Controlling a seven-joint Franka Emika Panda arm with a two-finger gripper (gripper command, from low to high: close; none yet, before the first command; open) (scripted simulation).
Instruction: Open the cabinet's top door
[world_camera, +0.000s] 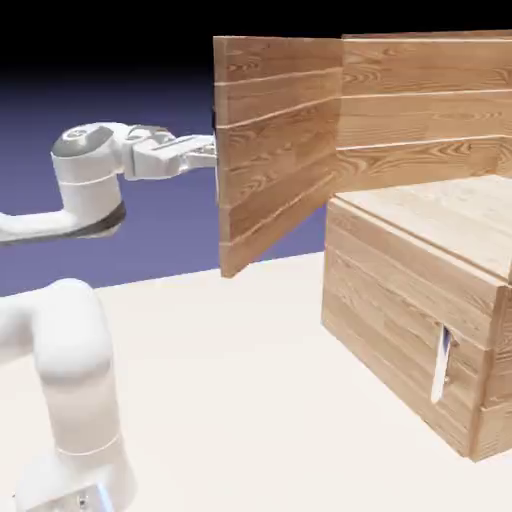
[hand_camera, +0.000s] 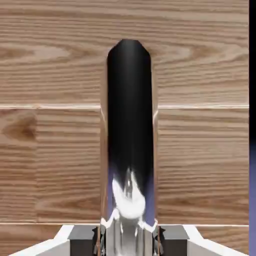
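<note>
"How does the cabinet (world_camera: 410, 292) look?"

"The top door (world_camera: 280, 150) is swung well open, on the exterior view's left of the cabinet. Behind it I can see the upper compartment's plank floor (world_camera: 435, 210) and plank walls (world_camera: 420, 105). The lower door (world_camera: 385, 320) is closed, so I can't tell what it hides."

"And the fingers?"

"Clenched on the top handle (hand_camera: 129, 105). The hand view has the gripper (hand_camera: 128, 242) at the handle's near end, a fingertip on either side. The exterior view shows only a dark and silver sliver of that handle past the door's edge."

"What does the hand view miss?"

"The lower handle (world_camera: 441, 365), upright and silver, and the pale table (world_camera: 220, 380). It's filled mostly by planks, with a dark and violet strip down its right edge."

"Anything in the way?"

"The open door stands between the gripper and the compartment. The arm (world_camera: 90, 190) reaches its outer face from the exterior view's left."
</note>
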